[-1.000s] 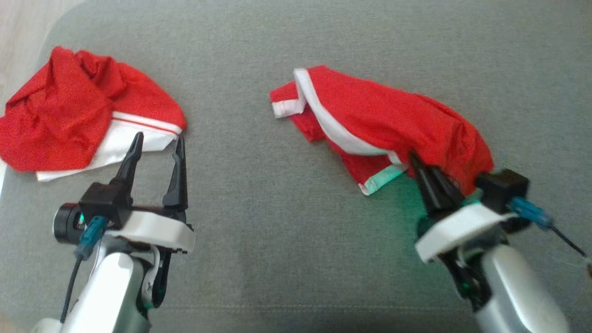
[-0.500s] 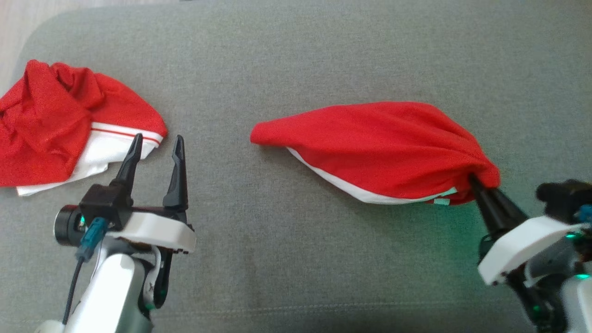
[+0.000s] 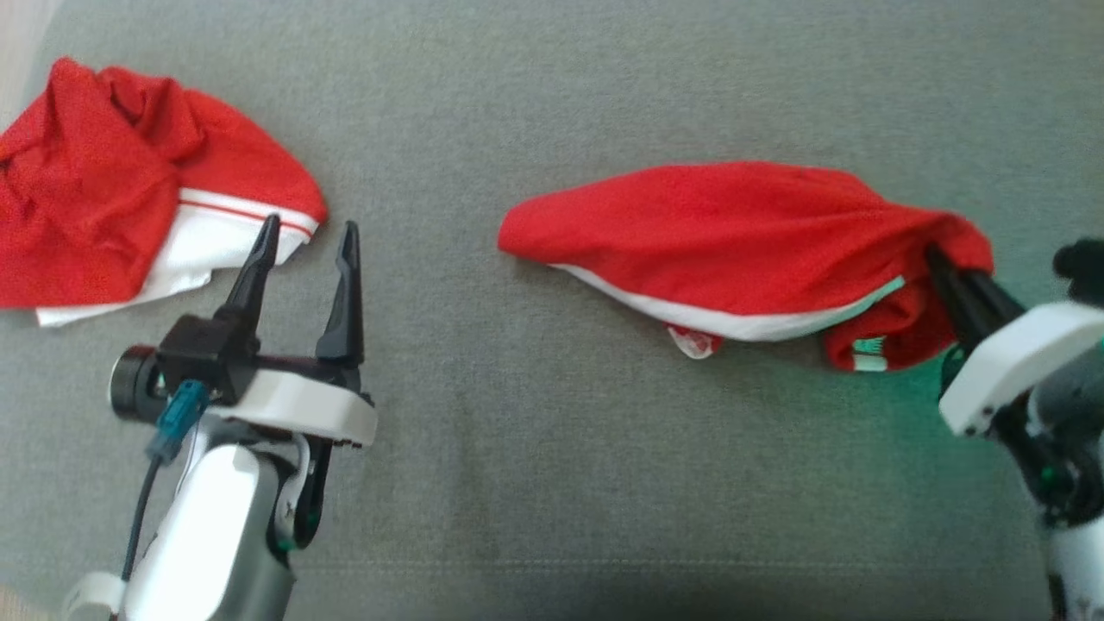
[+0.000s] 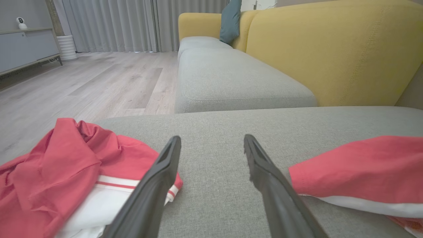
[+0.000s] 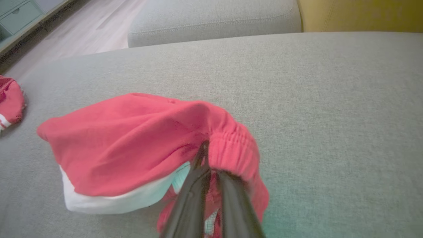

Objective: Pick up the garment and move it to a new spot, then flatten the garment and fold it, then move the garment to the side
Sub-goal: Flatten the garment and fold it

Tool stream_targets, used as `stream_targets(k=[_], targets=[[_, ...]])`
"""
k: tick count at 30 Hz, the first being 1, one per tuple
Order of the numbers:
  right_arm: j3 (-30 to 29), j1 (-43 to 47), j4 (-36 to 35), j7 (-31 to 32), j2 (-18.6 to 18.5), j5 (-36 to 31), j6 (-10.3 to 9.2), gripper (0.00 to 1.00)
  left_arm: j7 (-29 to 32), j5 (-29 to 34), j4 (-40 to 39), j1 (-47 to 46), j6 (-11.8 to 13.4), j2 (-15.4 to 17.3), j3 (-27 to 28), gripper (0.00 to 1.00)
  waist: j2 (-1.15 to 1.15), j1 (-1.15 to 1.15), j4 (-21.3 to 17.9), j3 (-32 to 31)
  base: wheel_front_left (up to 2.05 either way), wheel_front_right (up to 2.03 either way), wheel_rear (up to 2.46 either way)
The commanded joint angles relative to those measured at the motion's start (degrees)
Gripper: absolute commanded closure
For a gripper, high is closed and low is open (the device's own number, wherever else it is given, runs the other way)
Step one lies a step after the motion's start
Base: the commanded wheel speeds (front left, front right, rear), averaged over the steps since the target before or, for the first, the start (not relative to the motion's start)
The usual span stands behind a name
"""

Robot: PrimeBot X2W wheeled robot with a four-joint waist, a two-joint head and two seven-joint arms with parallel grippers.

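Pickup done: right gripper (image 3: 933, 257) fingers clamp the garment (image 3: 733, 228), bunched on the cushion (image 3: 552, 448) well right of the pile (image 3: 103, 190); left gripper (image 3: 310, 224), fingers apart, sits just beside that pile; flattening, folding and setting aside remain.

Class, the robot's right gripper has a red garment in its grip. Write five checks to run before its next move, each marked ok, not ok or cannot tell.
1. Grip: right gripper shut on the garment at its elastic waistband: ok.
2. Lift: garment wholly off the cushion: cannot tell; its far end lies low.
3. Helper: left gripper open and holding nothing: ok.
4. Spacing: garment apart from the other garment, with bare cushion between them: ok.
5. Flatness: garment spread flat for folding: not ok, it is bunched.
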Motion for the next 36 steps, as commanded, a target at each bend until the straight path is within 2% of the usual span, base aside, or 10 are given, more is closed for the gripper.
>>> stream_targets(k=[1,7,8,9,10,15,21,30,36], targets=[[1.2,-2.4,-0.6,-0.3,-1.8,0.6,-0.04,1.00,-0.7,0.5,-1.8,-2.4,-0.1,0.7,2.2,0.00,0.00,0.00,0.7,0.8,0.00,0.00,0.00],[4.2,-8.6,7.9,-4.2,-4.8,3.3,-0.04,1.00,-0.7,1.1,-2.0,-3.4,-0.7,0.2,2.6,0.00,0.00,0.00,1.4,2.8,0.00,0.00,0.00],[4.6,-9.4,9.2,-5.5,-5.1,3.5,-0.04,0.87,-0.7,1.2,-2.0,-3.5,-0.8,0.1,2.6,0.00,0.00,0.00,1.4,3.0,0.00,0.00,0.00],[4.9,-10.1,10.5,-7.1,-5.2,3.8,-0.04,0.37,-0.7,1.3,-1.9,-3.6,-1.0,0.0,2.7,0.00,0.00,0.00,1.3,3.1,0.00,0.00,0.00],[5.1,-10.4,11.7,-8.4,-5.1,3.9,-0.04,0.00,-0.7,1.4,-1.8,-3.6,-1.0,-0.1,2.8,0.00,0.00,0.00,1.2,3.1,0.00,0.00,0.00],[4.3,-9.4,15.7,-16.4,-3.2,2.7,-0.04,0.00,-0.7,1.9,-1.3,-2.8,-1.3,-0.2,3.1,0.00,0.00,0.00,0.1,1.7,0.00,0.00,0.00],[2.4,-3.4,15.2,-22.2,-0.4,-0.4,-0.04,0.00,-0.7,2.1,-0.7,-1.1,-1.3,0.1,3.6,0.00,0.00,0.00,-1.7,-0.9,0.00,0.00,0.00],[-0.5,3.5,6.9,-28.1,2.6,-5.9,-0.04,0.00,-0.7,1.8,-0.6,1.4,-0.9,0.4,4.2,0.00,0.00,0.00,-2.9,-4.0,0.00,0.00,0.00],[-1.4,6.3,-1.7,-29.6,7.0,-12.8,-0.04,0.00,-0.7,1.5,-0.9,3.3,-0.3,0.6,4.6,0.00,0.00,0.00,-3.3,-6.3,0.00,0.00,0.00]])
